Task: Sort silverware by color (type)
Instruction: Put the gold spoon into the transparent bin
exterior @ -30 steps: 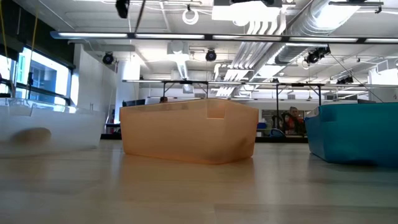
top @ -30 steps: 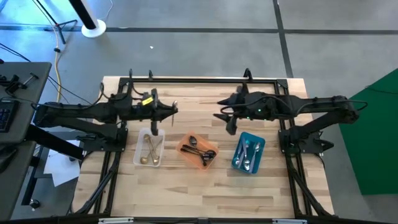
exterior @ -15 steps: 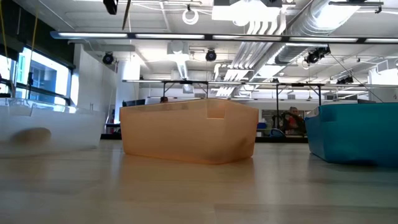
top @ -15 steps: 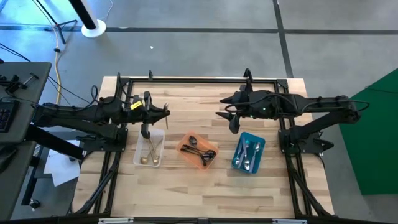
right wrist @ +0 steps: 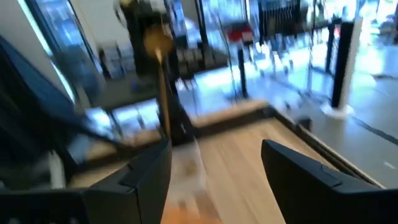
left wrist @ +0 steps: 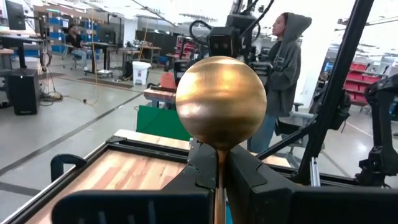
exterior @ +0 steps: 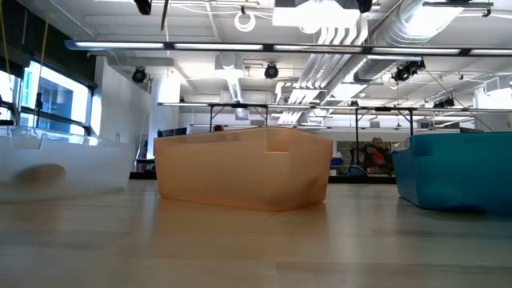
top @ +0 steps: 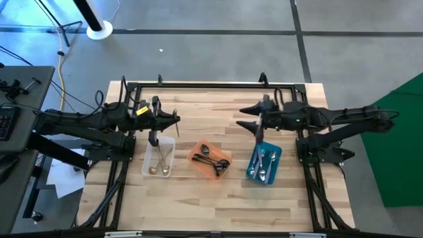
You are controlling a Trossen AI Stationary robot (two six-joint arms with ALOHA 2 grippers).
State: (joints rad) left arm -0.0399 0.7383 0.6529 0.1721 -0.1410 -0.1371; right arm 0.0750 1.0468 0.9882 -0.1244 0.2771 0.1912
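My left gripper hovers over the table's left half, beyond the far end of the clear tray, shut on a gold spoon. The spoon's round bowl stands up above the fingers. More gold spoons lie in the clear tray, dark spoons in the orange tray, and silver spoons in the blue tray. My right gripper hangs open over the table's middle, beyond the blue tray, holding nothing. In the right wrist view its fingers are wide apart. My left gripper pinches the gold spoon's slim handle between its two fingers, a little below the bowl. The fingers are level and point toward the table's right. The spoon stands upright across them, bowl on top, lifted clear of table and trays.
The three trays sit in a row across the table's middle, seen low as clear, orange and blue. A black frame runs round the table's far edge. A person in a grey hood stands beyond the table.
My left gripper has drawn back toward the table's left edge with the gold spoon still upright in its fingers. My right gripper has drawn back toward the table's right edge, staying open.
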